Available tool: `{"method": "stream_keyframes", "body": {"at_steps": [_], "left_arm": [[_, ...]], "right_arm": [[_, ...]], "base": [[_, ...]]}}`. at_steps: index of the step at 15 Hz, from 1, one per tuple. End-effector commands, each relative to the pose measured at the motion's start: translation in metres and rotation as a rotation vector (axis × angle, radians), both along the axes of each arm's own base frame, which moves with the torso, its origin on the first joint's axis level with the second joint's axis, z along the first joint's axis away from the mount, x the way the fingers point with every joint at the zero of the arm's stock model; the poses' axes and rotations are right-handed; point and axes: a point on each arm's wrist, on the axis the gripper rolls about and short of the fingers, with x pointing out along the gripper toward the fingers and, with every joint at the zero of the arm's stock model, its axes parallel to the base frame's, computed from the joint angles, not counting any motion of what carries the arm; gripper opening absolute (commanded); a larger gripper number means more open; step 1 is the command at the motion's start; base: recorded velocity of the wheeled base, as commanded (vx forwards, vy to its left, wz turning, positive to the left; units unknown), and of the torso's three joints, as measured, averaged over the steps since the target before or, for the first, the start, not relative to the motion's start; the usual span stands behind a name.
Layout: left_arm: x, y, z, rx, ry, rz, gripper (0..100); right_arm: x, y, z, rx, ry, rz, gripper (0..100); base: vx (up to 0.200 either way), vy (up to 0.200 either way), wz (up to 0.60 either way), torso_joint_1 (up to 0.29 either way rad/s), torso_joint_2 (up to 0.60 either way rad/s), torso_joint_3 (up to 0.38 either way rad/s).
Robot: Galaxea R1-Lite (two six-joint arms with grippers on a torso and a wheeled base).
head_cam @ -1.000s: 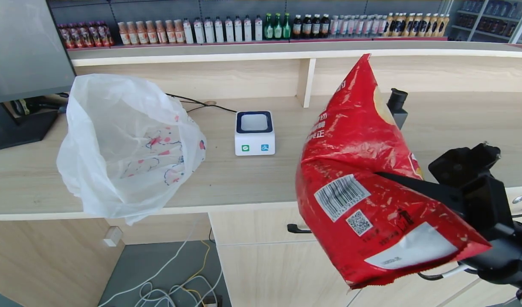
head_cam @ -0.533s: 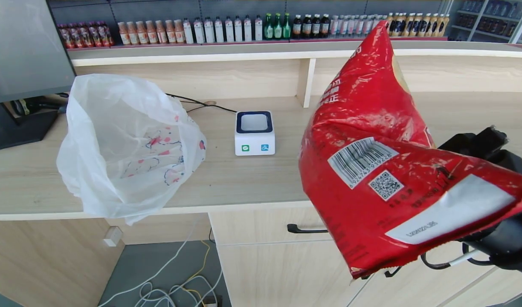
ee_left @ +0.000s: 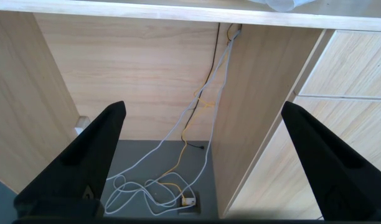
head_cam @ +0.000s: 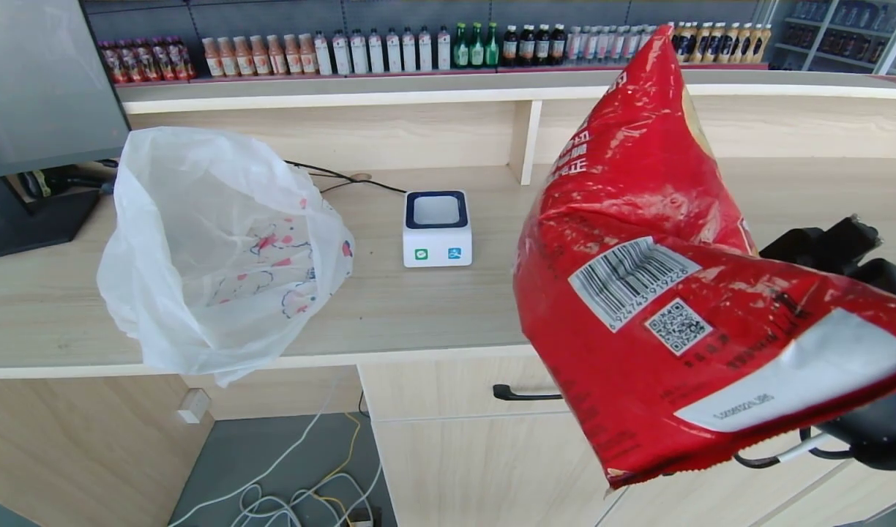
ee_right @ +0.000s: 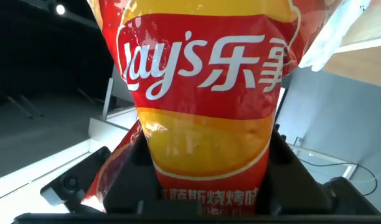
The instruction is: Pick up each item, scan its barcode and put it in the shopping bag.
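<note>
Here, the right gripper point(ee_right: 209, 186) has its black fingers point(ee_right: 290, 177) clenched on either side of a crinkled red foil chip bag point(head_cam: 660, 293). In the head view the bag hangs in the air at the right of the frame, in front of the table's front edge and over the drawer fronts. It is tilted, with one sealed end pointing to the upper right of the frame. Its back panel, carrying a white barcode label point(head_cam: 633, 282) and a small square code, faces the head camera. A small white box-shaped scanner with a dark blue-rimmed window point(head_cam: 437, 228) stands on the light wooden table point(head_cam: 419, 315) at the centre of the frame, left of the chip bag and apart from it. A translucent white plastic shopping bag with a red and blue print point(head_cam: 221, 249) sits left of centre, its mouth open and its lower part drooping over the table's front edge. The left gripper point(ee_left: 203, 168) has its fingers released and spread wide, low beside the wooden cabinet panels, above a grey floor with loose white and yellow cables point(ee_left: 165, 186). A row of drink bottles point(head_cam: 433, 47) lines the shelf along the top of the frame, and a dark monitor point(head_cam: 38, 80) fills the upper left.
</note>
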Motion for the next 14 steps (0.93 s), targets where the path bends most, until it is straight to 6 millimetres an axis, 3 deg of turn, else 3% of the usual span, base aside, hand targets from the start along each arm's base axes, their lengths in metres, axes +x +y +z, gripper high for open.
{"method": "stream_keyframes", "body": {"at_steps": [1,11,14], "left_arm": [[0.0,0.0,0.0,0.0,0.0,0.0,100],[0.0,0.0,0.0,0.0,0.0,0.0,100],[0.0,0.0,0.0,0.0,0.0,0.0,100]], "right_arm": [[0.0,0.0,-0.001,-0.002,0.0,0.003,0],[-0.007,-0.004,0.004,0.0,-0.061,-0.017,0],[-0.017,-0.012,-0.011,-0.092,-0.174,-0.084,0]], "base": [[0.0,0.0,0.0,0.0,0.0,0.0],[0.0,0.0,0.0,0.0,0.0,0.0],[0.0,0.0,0.0,0.0,0.0,0.0]]}}
